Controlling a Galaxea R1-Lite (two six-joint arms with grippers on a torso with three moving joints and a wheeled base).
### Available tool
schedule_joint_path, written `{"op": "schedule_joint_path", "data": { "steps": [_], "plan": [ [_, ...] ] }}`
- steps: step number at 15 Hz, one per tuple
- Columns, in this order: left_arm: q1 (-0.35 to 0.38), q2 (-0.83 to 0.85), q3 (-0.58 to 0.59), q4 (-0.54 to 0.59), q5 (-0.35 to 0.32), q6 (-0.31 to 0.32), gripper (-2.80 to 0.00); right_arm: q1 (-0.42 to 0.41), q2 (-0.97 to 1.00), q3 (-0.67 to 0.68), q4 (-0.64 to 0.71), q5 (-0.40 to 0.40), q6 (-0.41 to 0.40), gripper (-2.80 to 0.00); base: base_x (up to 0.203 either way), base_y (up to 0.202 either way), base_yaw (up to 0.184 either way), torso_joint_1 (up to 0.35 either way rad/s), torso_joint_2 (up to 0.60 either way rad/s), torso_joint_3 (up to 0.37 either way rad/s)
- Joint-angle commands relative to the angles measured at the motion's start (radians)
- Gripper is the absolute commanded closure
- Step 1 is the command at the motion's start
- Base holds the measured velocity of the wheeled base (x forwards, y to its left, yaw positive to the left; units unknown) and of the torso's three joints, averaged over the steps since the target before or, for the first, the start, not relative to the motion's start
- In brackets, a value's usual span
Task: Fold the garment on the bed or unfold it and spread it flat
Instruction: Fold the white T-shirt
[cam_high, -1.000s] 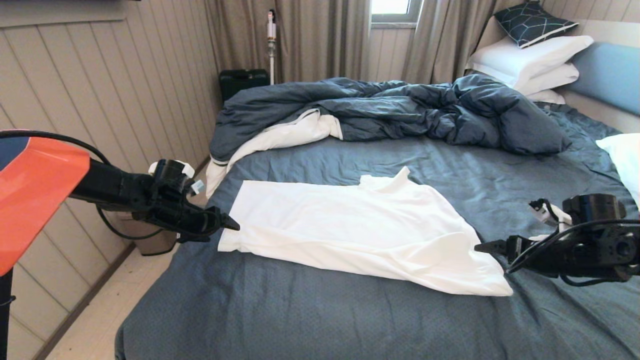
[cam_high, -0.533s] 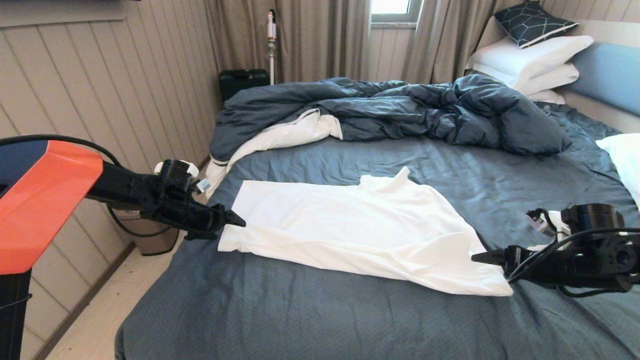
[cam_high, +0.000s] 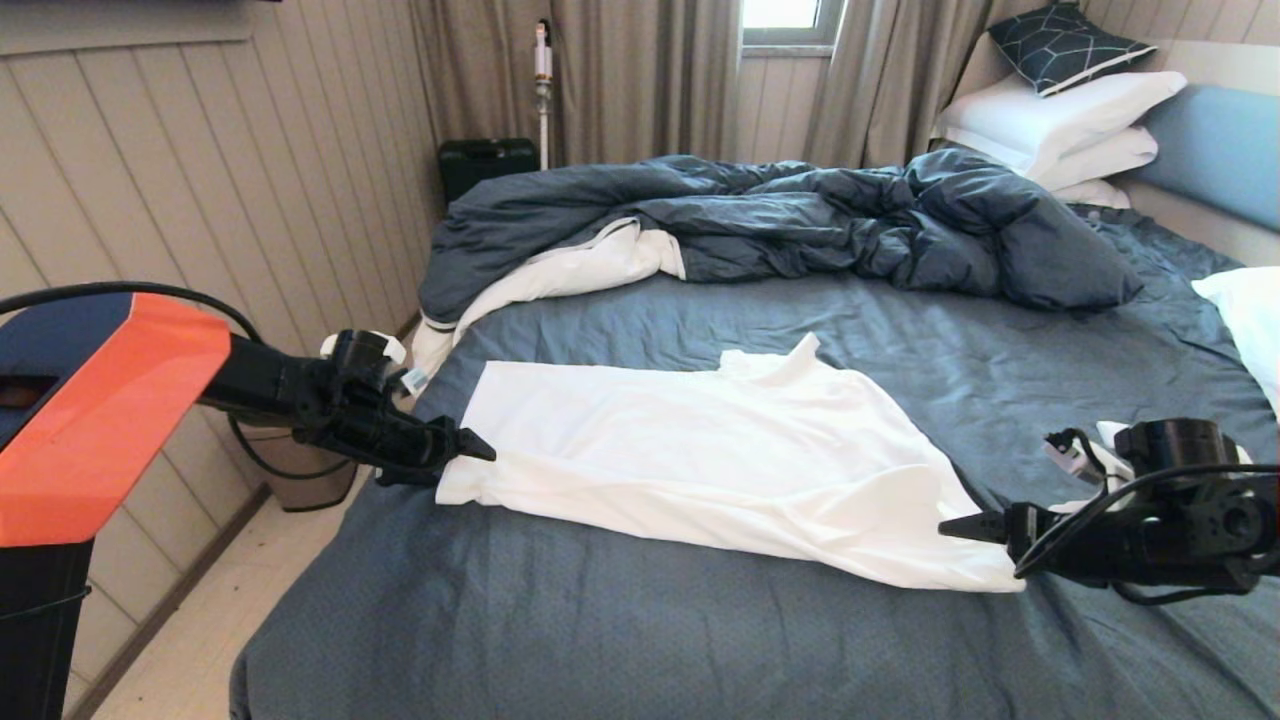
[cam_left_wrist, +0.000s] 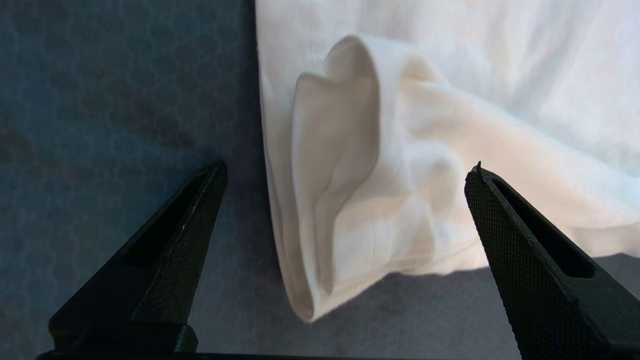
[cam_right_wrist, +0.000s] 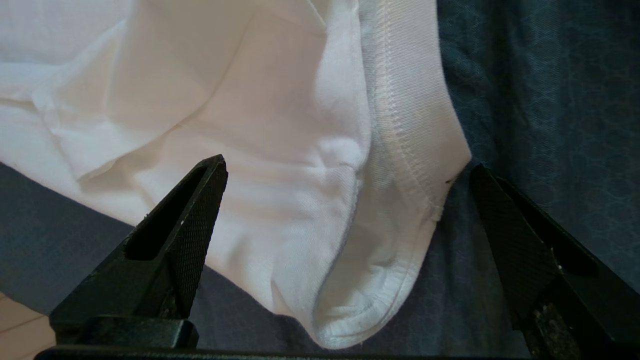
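Thin white cloth, soft and light, is what the garment (cam_high: 700, 450) is made of, so in my judgement it will sag and crease as soon as it is lifted, and it will follow a pull easily across the dark sheet of the bed (cam_high: 640, 640). It is best taken at its two near corners, where the cloth is doubled and gives more to pinch: the rolled fold at the left end (cam_left_wrist: 340, 200) and the stitched hem corner at the right end (cam_right_wrist: 395, 210).

The garment lies on the near half of the bed, stretched from the left edge toward the right side, well apart from the rumpled duvet (cam_high: 780, 220) near the far edge. It looks half folded, a long flat shape with a small neck piece (cam_high: 775, 362) standing up at its far edge and some soft wrinkles toward the right end.

The left gripper (cam_high: 478, 449) is at the left end of the garment, jaws wide apart with the folded corner between them, not pinching it. The right gripper (cam_high: 958, 524) is at the right near corner, also spread wide, the hem corner lying between its fingers and not yet held
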Motion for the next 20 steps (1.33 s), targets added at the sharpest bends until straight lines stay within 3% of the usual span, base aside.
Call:
{"op": "schedule_joint_path", "data": {
  "steps": [1,7,8,9,20],
  "plan": [
    [-0.002,0.016,-0.017,0.001,-0.004,-0.004,-2.8,0.001,0.009,0.001,-0.002,0.005,0.001,-2.8,0.0,0.0,0.0,0.0,0.0,0.0],
    [-0.024,0.023,-0.033,0.004,-0.005,-0.012,-2.8,0.008,0.006,0.017,0.0,0.021,0.001,-2.8,0.0,0.0,0.0,0.0,0.0,0.0],
    [-0.029,0.027,-0.033,0.004,-0.005,-0.012,-0.35,0.007,0.008,0.016,0.0,0.021,0.001,0.0,0.0,0.0,0.0,0.0,0.0,0.0],
    [-0.036,0.03,-0.033,0.004,-0.005,-0.014,0.0,0.005,0.01,0.018,-0.002,0.021,0.001,0.0,0.0,0.0,0.0,0.0,0.0,0.0],
    [-0.037,-0.003,0.023,0.01,0.001,-0.013,0.0,-0.003,-0.009,0.061,-0.002,0.027,-0.013,0.0,0.0,0.0,0.0,0.0,0.0,0.0]
  ]
}}
